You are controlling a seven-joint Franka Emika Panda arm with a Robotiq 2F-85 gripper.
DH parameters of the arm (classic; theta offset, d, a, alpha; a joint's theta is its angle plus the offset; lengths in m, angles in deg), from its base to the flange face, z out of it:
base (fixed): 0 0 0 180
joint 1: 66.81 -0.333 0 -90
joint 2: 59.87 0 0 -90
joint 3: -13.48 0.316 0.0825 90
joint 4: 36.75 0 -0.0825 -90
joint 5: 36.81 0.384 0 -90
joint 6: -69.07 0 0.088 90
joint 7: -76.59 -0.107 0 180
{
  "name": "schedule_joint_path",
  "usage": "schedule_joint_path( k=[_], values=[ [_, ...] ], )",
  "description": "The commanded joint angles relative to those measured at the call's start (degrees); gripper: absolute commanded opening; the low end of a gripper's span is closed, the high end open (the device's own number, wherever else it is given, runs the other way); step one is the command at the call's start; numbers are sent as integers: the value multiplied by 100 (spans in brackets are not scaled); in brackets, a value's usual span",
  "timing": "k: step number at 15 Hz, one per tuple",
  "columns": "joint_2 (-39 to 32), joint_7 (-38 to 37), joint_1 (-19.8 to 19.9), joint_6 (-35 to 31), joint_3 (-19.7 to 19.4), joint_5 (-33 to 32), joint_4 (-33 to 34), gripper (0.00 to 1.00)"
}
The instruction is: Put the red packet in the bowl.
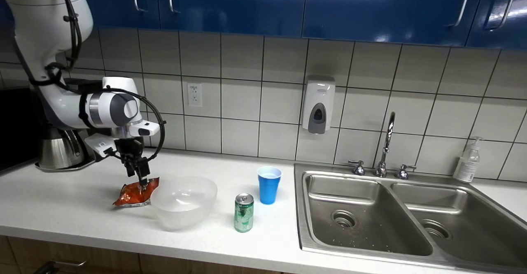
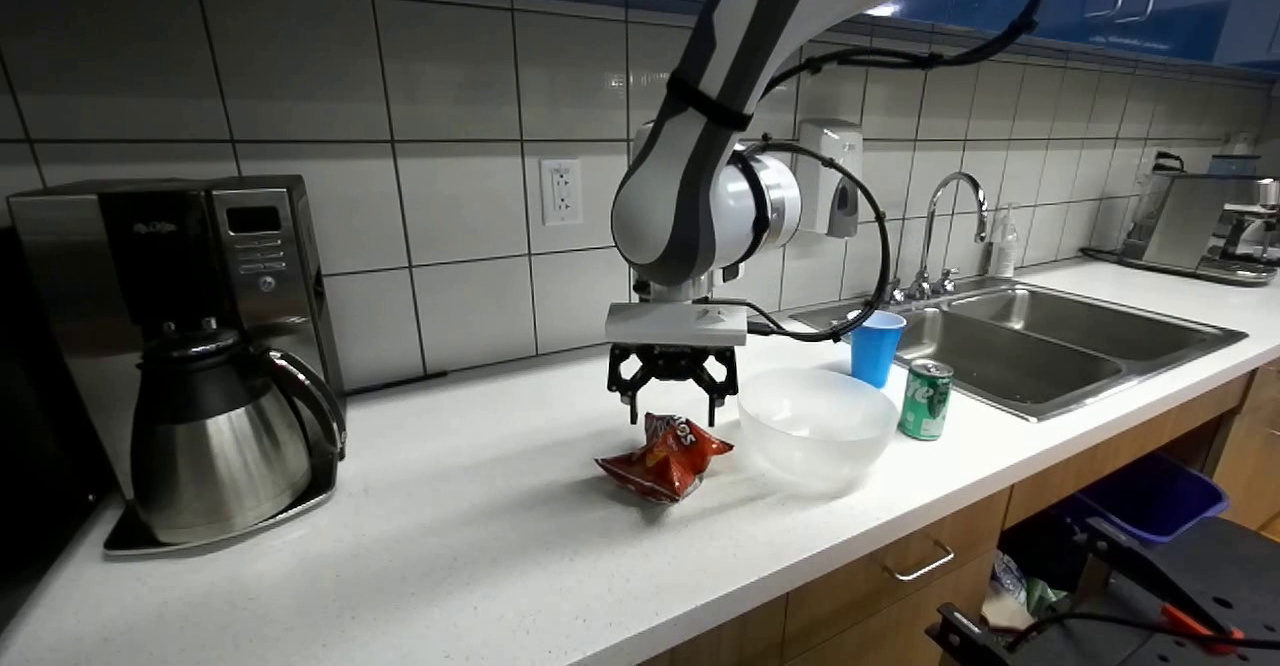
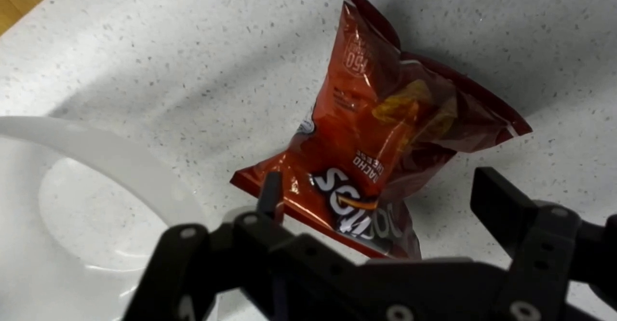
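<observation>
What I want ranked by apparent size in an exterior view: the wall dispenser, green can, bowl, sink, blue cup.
1. Sink
2. Bowl
3. Wall dispenser
Then blue cup and green can, too alike to rank.

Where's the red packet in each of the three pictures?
In an exterior view: red packet, lower left.
In an exterior view: red packet, below the middle.
In the wrist view: red packet, middle, slightly right.
Shared landmark: the bowl, right of it in both exterior views, left of it in the wrist view.
</observation>
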Motion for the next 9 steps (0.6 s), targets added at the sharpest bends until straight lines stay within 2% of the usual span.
schedule_joint_path(
  k=[1,7,8,9],
  values=[
    [-185,-238,-200,58,-167,-96,209,100],
    [-363,-234,-303,73,-239,-89,334,100],
    [-374,-228,-310,68,-245,-87,346,75],
    [-383,-231,-322,73,-256,-89,358,74]
  ],
)
